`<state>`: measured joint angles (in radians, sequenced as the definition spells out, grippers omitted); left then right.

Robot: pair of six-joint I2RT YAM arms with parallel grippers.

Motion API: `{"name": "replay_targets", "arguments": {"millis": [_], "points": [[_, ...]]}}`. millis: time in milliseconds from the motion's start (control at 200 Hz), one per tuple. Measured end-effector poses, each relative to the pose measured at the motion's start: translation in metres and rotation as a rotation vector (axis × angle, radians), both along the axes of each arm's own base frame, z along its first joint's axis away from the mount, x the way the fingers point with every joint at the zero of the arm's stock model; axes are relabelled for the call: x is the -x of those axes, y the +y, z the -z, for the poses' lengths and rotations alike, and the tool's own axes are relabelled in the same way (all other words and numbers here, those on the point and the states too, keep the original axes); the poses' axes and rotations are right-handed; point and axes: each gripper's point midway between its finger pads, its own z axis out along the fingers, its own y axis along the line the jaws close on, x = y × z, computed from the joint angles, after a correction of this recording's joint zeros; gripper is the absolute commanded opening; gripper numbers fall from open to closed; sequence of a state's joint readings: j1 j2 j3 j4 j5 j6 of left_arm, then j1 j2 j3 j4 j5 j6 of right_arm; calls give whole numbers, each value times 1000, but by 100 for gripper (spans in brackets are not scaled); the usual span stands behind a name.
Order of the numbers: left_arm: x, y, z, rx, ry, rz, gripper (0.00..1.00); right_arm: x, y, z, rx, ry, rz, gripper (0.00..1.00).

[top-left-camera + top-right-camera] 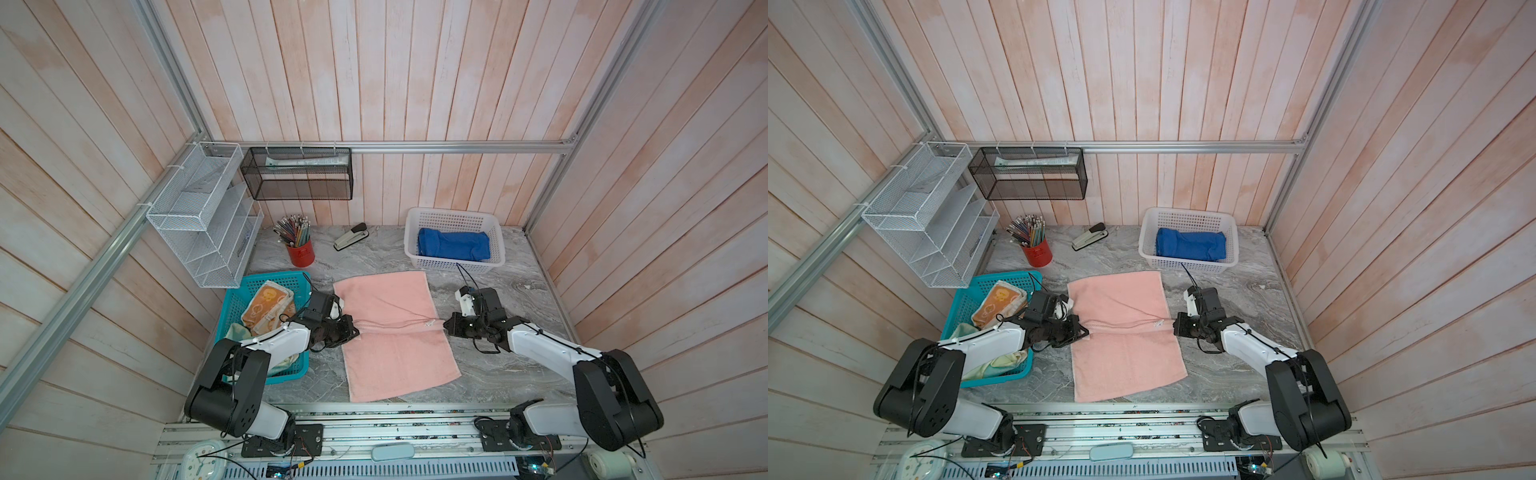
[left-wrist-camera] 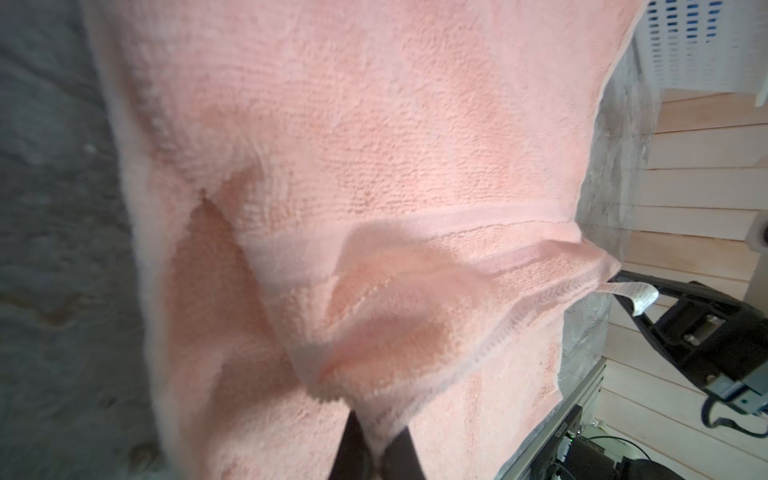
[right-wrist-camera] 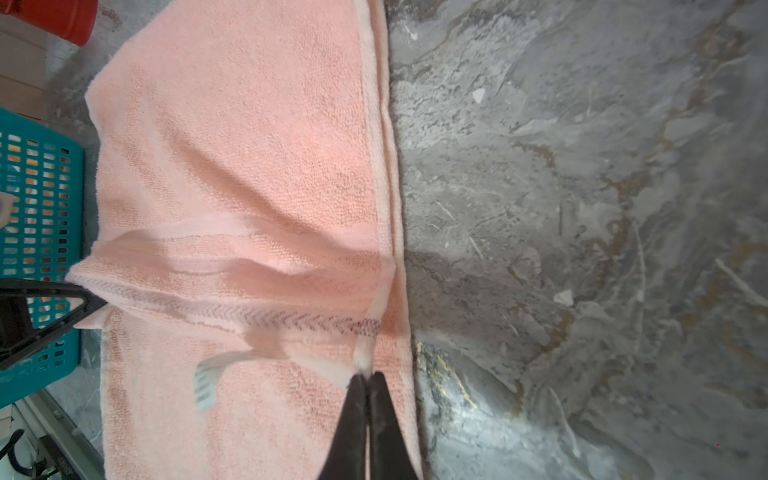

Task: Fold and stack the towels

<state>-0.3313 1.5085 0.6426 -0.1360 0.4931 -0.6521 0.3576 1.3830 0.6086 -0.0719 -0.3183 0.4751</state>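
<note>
Right wrist view — right pincer (image 3: 368, 376) clamped on pink towel (image 3: 232, 145) edge; left pincer (image 2: 374, 424) likewise pinching opposite edge.

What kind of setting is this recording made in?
Likely a staged desk booth in a robot lab, not a real room: plank-look wall panels on aluminium framing, a marble-look tabletop with a pencil cup and stapler, and the left gripper and right gripper pinching a pink towel.
</note>
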Motion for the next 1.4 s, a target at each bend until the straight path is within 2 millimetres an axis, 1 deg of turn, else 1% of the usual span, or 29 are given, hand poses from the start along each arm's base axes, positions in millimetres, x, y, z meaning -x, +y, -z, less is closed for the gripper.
{"name": "replay_targets", "arguments": {"millis": [125, 235, 305, 375, 440, 510, 585, 650, 770, 805, 845, 885, 920, 955, 995, 1065, 1110, 1155, 1215, 1290, 1350, 1400], "points": [[-8, -4, 16, -1, 30, -2, 0, -5, 2, 14, 2, 20, 2, 0], [-33, -9, 14, -9, -2, 2, 0, -11, 0, 27, 4, 46, 13, 0], [-51, -8, 13, -34, -33, 1, 0, -19, -2, 29, 1, 49, 24, 0], [-69, -6, 9, -58, -63, -2, 0, -32, -2, 24, -8, 34, 35, 0], [-85, -3, 1, -73, -96, -3, 0, -47, 1, 15, -17, 6, 37, 0], [-97, 1, -9, -88, -124, -2, 0, -61, 5, 0, -29, -35, 34, 0], [-102, 3, -22, -100, -152, 5, 0, -67, 7, -14, -42, -70, 30, 0], [-96, 5, -36, -107, -165, 13, 0, -64, 8, -25, -49, -83, 26, 0], [-79, 9, -71, -95, -220, 19, 0, -50, 9, -51, -61, -125, 13, 0], [-72, 10, -77, -90, -231, 20, 0, -44, 9, -59, -67, -144, 9, 0], [-62, 11, -78, -86, -230, 22, 0, -35, 9, -62, -77, -156, 6, 0], [-51, 13, -72, -85, -211, 23, 0, -23, 8, -59, -84, -155, 5, 0], [-39, 14, -61, -85, -178, 27, 0, -13, 7, -51, -89, -135, 6, 0], [-25, 15, -46, -89, -131, 30, 0, -2, 5, -38, -91, -99, 8, 0], [-7, 15, -26, -92, -68, 40, 0, 12, 4, -19, -90, -42, 8, 0], [22, 18, 0, -95, 30, 45, 0, 35, 4, 11, -86, 64, 4, 0], [35, 19, 10, -93, 73, 47, 0, 45, 4, 24, -83, 117, 0, 0], [40, 19, 15, -91, 96, 49, 0, 48, 4, 31, -80, 147, 1, 0], [40, 18, 15, -89, 99, 49, 0, 47, 5, 31, -80, 151, 1, 0], [35, 17, 11, -87, 89, 50, 0, 39, 7, 22, -79, 134, 0, 0], [30, 16, 4, -89, 77, 50, 0, 28, 8, 8, -75, 95, 0, 0], [26, 15, -5, -90, 59, 51, 0, 20, 10, -9, -76, 50, -1, 0]]}}
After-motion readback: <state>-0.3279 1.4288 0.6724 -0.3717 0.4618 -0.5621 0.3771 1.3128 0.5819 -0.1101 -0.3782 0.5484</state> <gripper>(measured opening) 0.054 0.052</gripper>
